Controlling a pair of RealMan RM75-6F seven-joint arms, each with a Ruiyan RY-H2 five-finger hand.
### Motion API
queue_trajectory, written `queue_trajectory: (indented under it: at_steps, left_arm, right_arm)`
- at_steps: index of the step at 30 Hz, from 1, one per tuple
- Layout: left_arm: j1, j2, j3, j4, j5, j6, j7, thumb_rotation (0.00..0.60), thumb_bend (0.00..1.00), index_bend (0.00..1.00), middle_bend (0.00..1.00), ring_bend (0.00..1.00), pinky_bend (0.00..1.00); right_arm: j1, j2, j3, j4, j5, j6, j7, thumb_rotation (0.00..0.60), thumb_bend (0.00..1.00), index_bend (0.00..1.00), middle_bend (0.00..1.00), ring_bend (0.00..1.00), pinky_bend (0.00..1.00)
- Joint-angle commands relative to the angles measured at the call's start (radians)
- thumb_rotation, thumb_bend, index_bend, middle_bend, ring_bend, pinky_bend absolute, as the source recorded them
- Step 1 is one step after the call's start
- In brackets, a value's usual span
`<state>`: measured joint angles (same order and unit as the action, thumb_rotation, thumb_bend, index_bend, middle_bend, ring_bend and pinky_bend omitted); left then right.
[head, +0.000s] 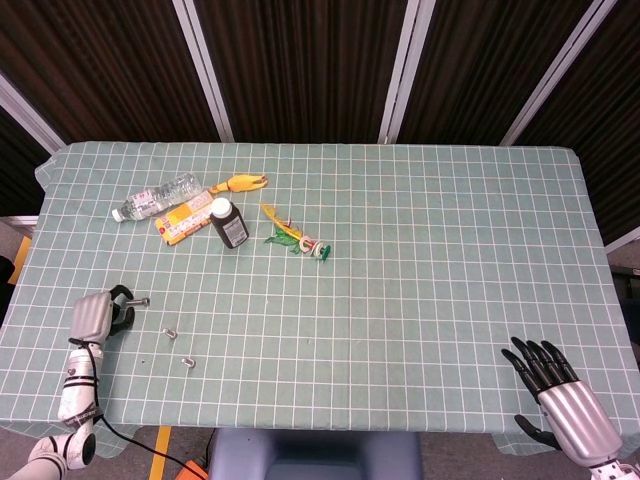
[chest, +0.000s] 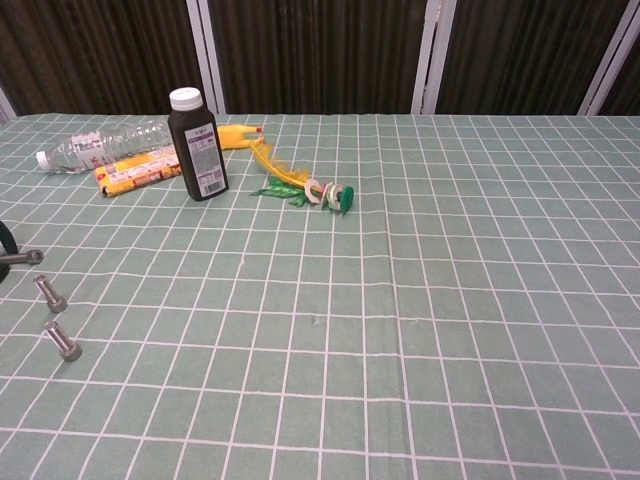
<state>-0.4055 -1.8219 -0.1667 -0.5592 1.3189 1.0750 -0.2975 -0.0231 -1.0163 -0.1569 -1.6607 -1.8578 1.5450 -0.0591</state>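
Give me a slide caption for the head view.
Left hand pinches a bolt near two loose bolts; right hand open.

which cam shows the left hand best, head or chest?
Head view. It shows the whole left hand at the table's near-left edge, fingers curled around a bolt, with two loose bolts nearby. Chest view catches only a sliver of a dark finger at the left border, plus the bolt's end.

Dark bottle (chest: 196, 145), clear bottle (chest: 98, 147), yellow packet (chest: 137, 171), feathered toy (chest: 305, 185)
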Motion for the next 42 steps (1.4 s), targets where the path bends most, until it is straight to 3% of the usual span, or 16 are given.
queue_trajectory:
  at_steps: [1,11,22,32,42]
  left_arm:
    - [-0.004,-0.004,0.001,0.005,0.002,0.0,-0.001,0.6,0.43,0.47,1.0,1.0,1.0]
    - [-0.005,-0.01,0.0,0.024,0.004,0.0,-0.006,0.6,0.43,0.54,1.0,1.0,1.0]
    - [-0.003,0.009,-0.005,-0.006,0.012,0.04,-0.01,0.6,0.44,0.54,1.0,1.0,1.0]
    - [0.003,0.059,0.0,-0.114,0.031,0.092,0.029,0.6,0.43,0.54,1.0,1.0,1.0]
    - [0.031,0.157,0.075,-0.281,0.117,0.175,0.186,0.6,0.44,0.55,1.0,1.0,1.0]
  right_arm:
    - [0.0,-0.001,0.0,0.0,0.001,-0.001,-0.003,0.6,0.31,0.0,0.0,0.0,0.0]
    - [0.002,-0.004,0.001,-0.002,0.007,-0.01,-0.011,0.6,0.31,0.0,0.0,0.0,0.0]
    - [0.002,-0.005,0.0,0.0,0.005,-0.009,-0.01,0.6,0.31,0.0,0.0,0.0,0.0]
    - [0.002,-0.001,-0.002,0.003,0.0,-0.002,0.0,0.6,0.31,0.0,0.0,0.0,0.0]
    - [0.002,0.002,-0.006,0.003,-0.006,0.0,0.005,0.6,0.31,0.0,0.0,0.0,0.0]
